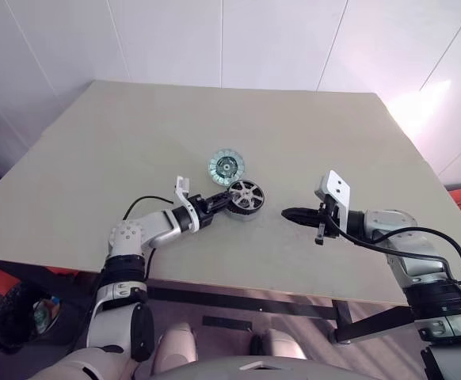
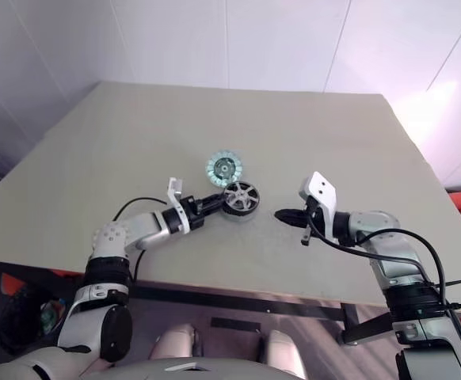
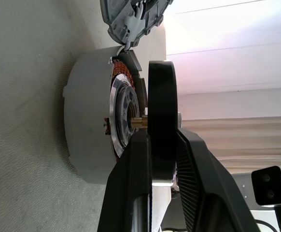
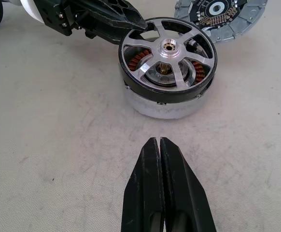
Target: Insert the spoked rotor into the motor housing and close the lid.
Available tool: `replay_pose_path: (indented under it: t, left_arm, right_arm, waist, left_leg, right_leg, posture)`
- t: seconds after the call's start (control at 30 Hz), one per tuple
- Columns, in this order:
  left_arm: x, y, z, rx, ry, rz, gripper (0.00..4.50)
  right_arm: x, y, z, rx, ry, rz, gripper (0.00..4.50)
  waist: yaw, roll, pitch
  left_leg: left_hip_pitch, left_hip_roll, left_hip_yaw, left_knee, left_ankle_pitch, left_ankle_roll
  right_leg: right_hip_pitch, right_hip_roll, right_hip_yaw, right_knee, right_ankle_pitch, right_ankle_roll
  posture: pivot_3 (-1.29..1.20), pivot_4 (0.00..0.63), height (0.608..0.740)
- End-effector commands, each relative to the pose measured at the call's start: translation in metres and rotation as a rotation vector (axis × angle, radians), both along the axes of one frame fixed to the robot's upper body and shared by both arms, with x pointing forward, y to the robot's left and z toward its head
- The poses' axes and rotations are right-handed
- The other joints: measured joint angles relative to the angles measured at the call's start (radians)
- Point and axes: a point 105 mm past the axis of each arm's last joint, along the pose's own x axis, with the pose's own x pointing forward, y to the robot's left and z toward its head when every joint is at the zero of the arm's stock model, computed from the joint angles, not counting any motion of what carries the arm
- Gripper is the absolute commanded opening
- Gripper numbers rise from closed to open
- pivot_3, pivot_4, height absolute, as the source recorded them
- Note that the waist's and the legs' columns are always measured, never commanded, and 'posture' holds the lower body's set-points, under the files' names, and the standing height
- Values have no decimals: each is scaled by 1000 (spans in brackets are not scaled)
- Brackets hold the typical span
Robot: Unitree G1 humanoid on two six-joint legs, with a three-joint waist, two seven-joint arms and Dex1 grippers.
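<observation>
**Rotor held over the housing, lid lying beyond**

Grippers come first, nearest the robot, both low over the beige tabletop (image 1: 310, 127). On the right, the right gripper (image 4: 160, 145) points toward the middle of the tabletop with its two black fingers pressed flat together and nothing between them; it hovers near the motor parts but clear of them, with bare surface in between. On the left, the left gripper (image 1: 224, 200) reaches in from the other side, its fingers set narrow and clamped on the dark rim of the spoked rotor (image 4: 168, 52). In the left wrist view the rim sits squarely between the two finger pads (image 3: 133, 164), edge-on.

Just past the fingertips, the rotor lies over the motor housing (image 4: 167, 104), face up, its silver spokes and central hub showing. It is not fully seated: the left wrist view shows a gap between the rotor's rim and the housing body, with a thin brass-coloured shaft bridging it. Reddish-copper windings are visible through the openings between the spokes. The housing rests on the tabletop, near its middle.

Farther back, just beside the housing, the lid (image 1: 226, 165) lies flat on the tabletop with its segmented, pale blue-green face up. Whether its edge touches the housing cannot be told.
</observation>
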Motion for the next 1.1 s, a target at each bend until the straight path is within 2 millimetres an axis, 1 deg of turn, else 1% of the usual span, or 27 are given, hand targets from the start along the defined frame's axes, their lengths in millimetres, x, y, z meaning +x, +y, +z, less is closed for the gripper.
replay_pose_path:
  t: [0.03, 0.13, 0.33, 0.43, 0.47, 0.53, 0.63, 0.73, 0.97, 1.1]
  left_arm:
    - [6, 1, 11, -7, -40, 13, 398]
    - [8, 5, 8, 0, -36, 34, 398]
    - [7, 4, 8, 18, -56, 21, 398]
    - [6, 3, 9, 28, -70, 14, 398]
    - [6, 3, 10, 29, -77, 11, 1119]
    - [5, 2, 10, 31, -84, 6, 1675]
    - [5, 3, 11, 22, -79, 7, 2635]
    - [7, 7, 15, 15, -96, 23, 2635]
    - [10, 26, 23, 23, -132, 84, 2635]
    - [10, 38, 32, 21, -170, 114, 2635]
  right_arm:
    - [2, 7, 24, 18, -85, 30, 0]
    - [2, 12, 32, 22, -93, 36, 0]
    - [3, 20, 44, 28, -101, 37, 0]
    - [3, 22, 47, 29, -102, 35, 0]
    - [4, 22, 48, 30, -103, 33, 0]
    - [5, 23, 49, 30, -104, 30, 0]
    - [5, 25, 49, 31, -104, 28, 0]
    - [5, 26, 49, 30, -104, 25, 0]
    - [7, 24, 45, 31, -105, 17, 0]
    - [8, 23, 42, 31, -103, 15, 0]
  waist:
    - [0, 0, 0]
    - [0, 0, 0]
    - [0, 0, 0]
    - [0, 0, 0]
    - [0, 0, 0]
    - [0, 0, 0]
    - [0, 0, 0]
    - [0, 0, 0]
    - [0, 0, 0]
    - [0, 0, 0]
  left_leg:
    - [0, 0, 0, 0, 0, 0]
    - [0, 0, 0, 0, 0, 0]
    - [0, 0, 0, 0, 0, 0]
    - [0, 0, 0, 0, 0, 0]
    - [0, 0, 0, 0, 0, 0]
    - [0, 0, 0, 0, 0, 0]
    - [1, 0, 0, 0, 0, 0]
    - [2, 0, 0, 0, 0, 0]
    - [0, 0, 0, 0, 0, 0]
    - [0, 0, 0, 0, 0, 1]
  right_leg:
    - [0, 0, 0, 0, 0, 0]
    - [0, 0, 0, 0, 0, 0]
    - [0, 0, 0, 0, 0, 0]
    - [0, 0, 0, 0, 0, 0]
    - [0, 0, 0, 0, 0, 0]
    - [0, 0, 0, 0, 0, 0]
    - [1, 0, 0, 0, 0, 0]
    - [2, 0, 0, 0, 0, 0]
    - [0, 0, 0, 0, 0, 0]
    - [0, 0, 0, 0, 0, 0]
  posture:
    - [0, 0, 740]
    - [0, 0, 740]
    - [0, 0, 740]
    - [0, 0, 740]
    - [0, 0, 740]
    - [0, 0, 740]
    - [0, 0, 740]
    - [0, 0, 740]
    - [0, 0, 740]
    - [0, 0, 740]
